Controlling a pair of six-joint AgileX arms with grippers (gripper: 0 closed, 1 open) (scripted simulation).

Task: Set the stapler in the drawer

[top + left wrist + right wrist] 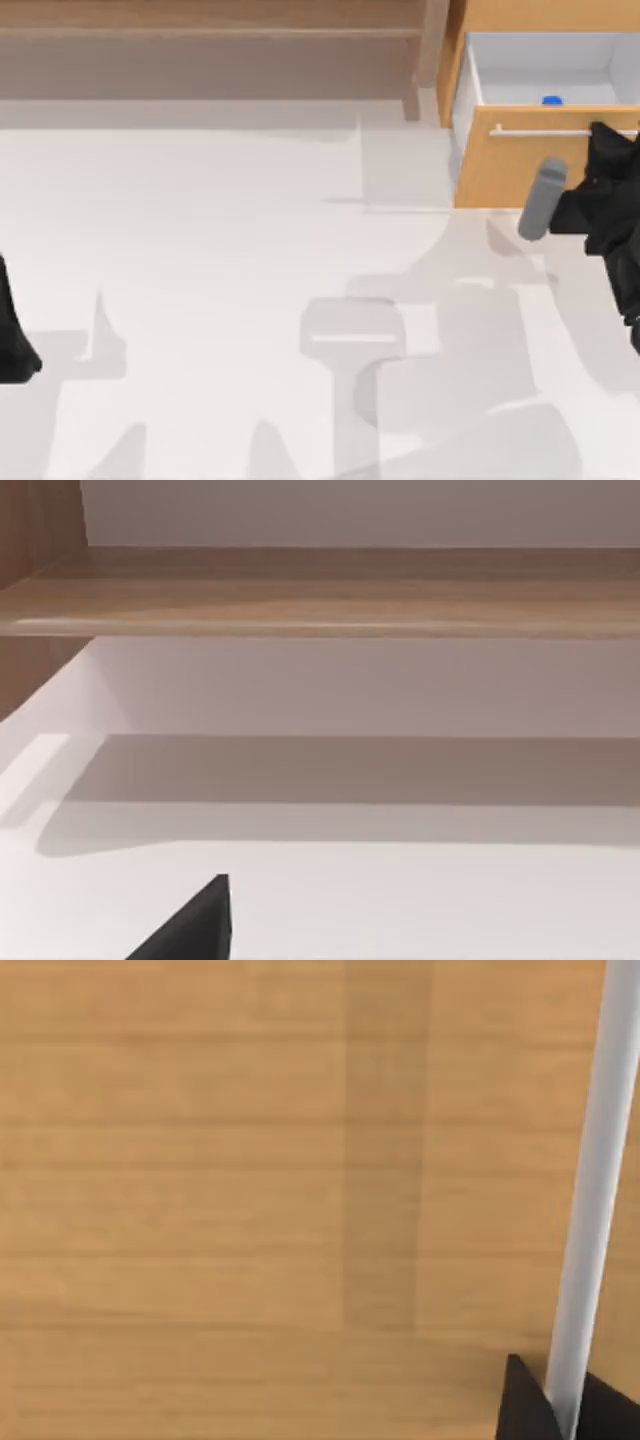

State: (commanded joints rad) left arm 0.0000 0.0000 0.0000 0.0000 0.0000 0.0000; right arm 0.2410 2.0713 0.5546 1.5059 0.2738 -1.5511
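White drawer (600, 62) holds stapler (551, 101), behind right pincer (563, 1412) at handle (597, 1190).

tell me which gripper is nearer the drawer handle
Right. The right gripper is at the drawer handle, its fingers either side of the bar in the right wrist view. The left arm is parked at the table's far left edge.

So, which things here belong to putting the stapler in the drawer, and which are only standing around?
Belong to the job:
- stapler, already lying inside the open drawer
- drawer, pulled out at the table's right
- right end effector, straddling the drawer's silver handle

Just there:
- long wooden shelf along the back
- left arm, parked at the table's left edge
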